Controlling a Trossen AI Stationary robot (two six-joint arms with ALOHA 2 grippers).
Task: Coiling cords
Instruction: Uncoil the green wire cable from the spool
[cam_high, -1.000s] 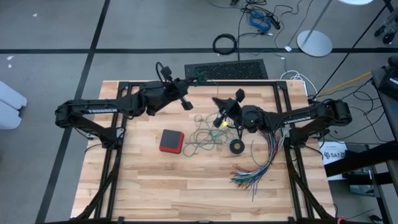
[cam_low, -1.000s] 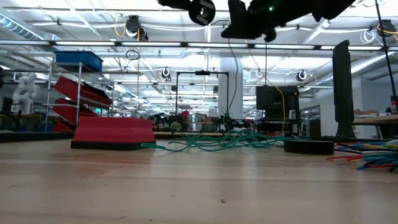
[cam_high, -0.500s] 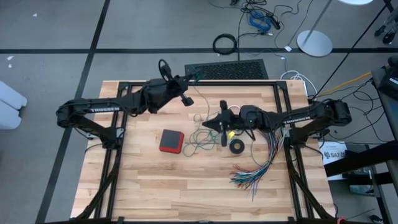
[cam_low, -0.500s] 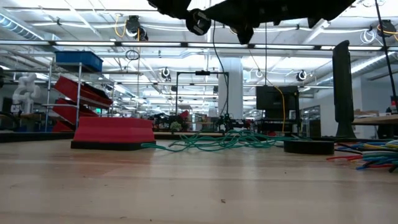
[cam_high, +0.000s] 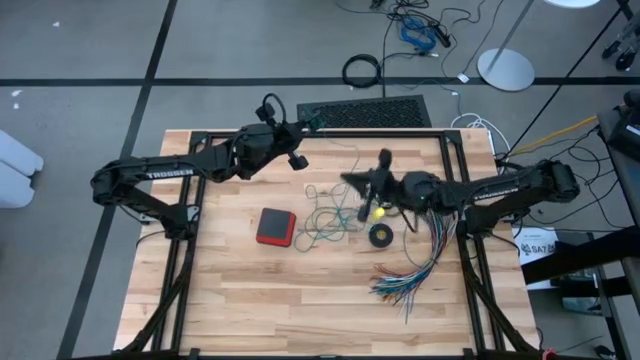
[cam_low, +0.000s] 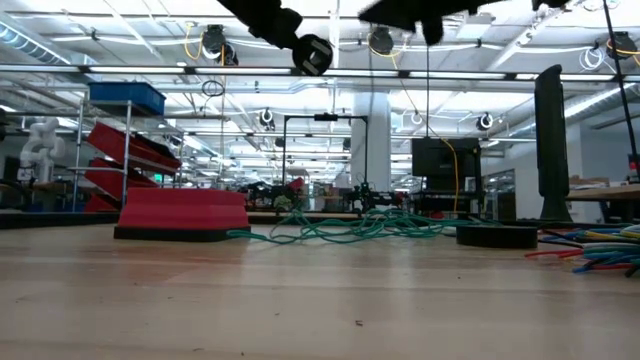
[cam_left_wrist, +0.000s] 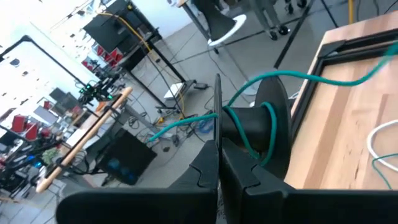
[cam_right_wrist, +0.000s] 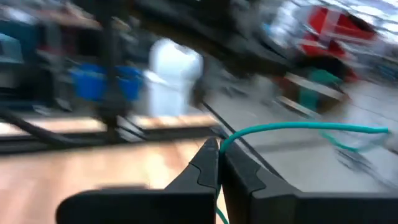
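Because it is so thin and limp, the teal-green flexible cord (cam_high: 322, 222) will likely sag, snag and slide unless pinched firmly near a free end. Nearest, at the high view's centre, its tangle lies on the pale wooden tabletop (cam_high: 290, 300) just right of the flat red square box (cam_high: 275, 226). Above that, right of centre, the right gripper (cam_high: 372, 186) is pinched on a strand. Farthest, upper centre, the left gripper (cam_high: 297, 128) is clamped on the cord looped round a black spool (cam_left_wrist: 261, 134).
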